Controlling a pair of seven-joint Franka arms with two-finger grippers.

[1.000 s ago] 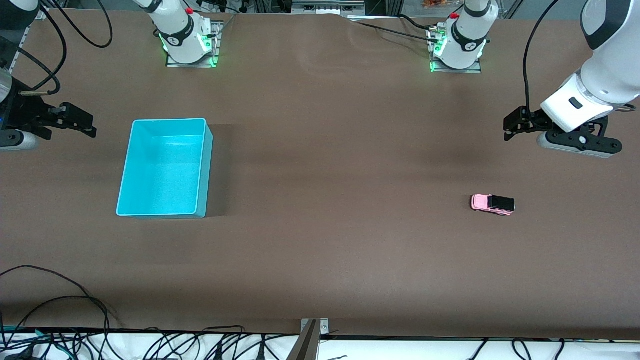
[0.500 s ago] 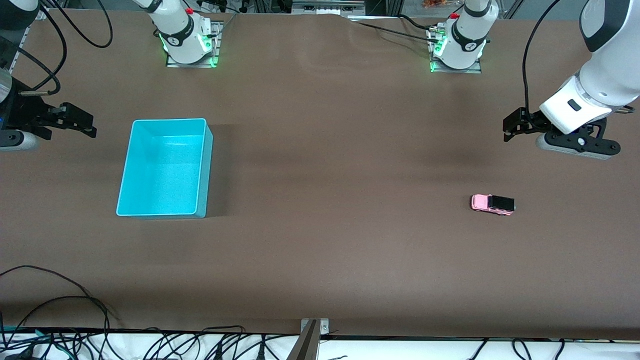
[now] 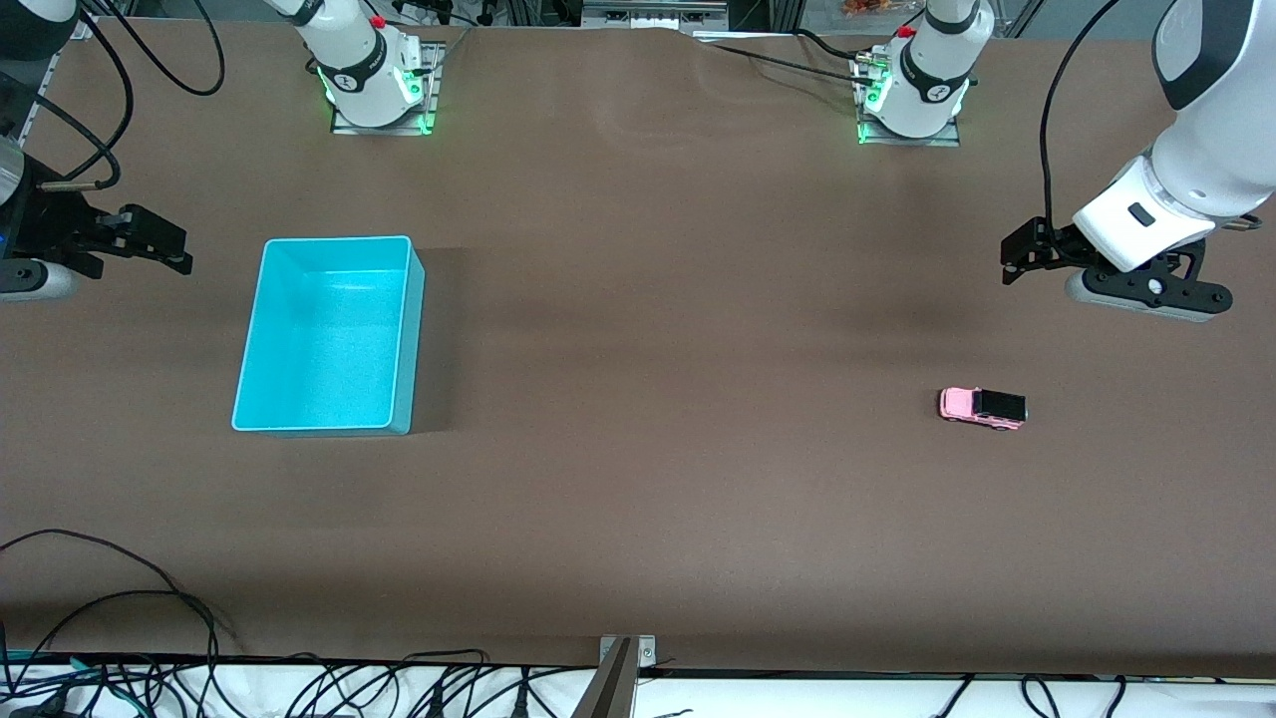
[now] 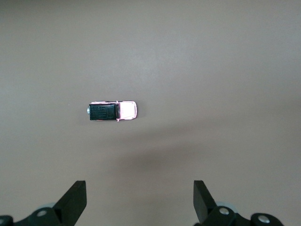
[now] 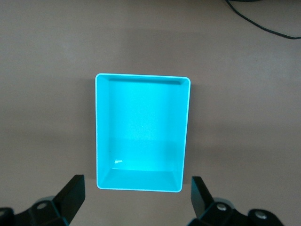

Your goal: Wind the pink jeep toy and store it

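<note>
glossy turquoise plastic bin [image 3: 261,329] on a matt brown table [image 3: 678,299].

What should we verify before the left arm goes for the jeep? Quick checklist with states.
1. Pink jeep toy upright on its wheels, on the table: ok.
2. Left gripper open and holding nothing: ok.
3. Left gripper over the jeep: not ok; it is up over bare table toward the left arm's end, with the jeep off-centre in the left wrist view.
4. Nothing lying next to the jeep: ok.
5. Turquoise bin upright with nothing in it: ok.
6. Right gripper open, waiting up over the table by the bin: ok.
</note>
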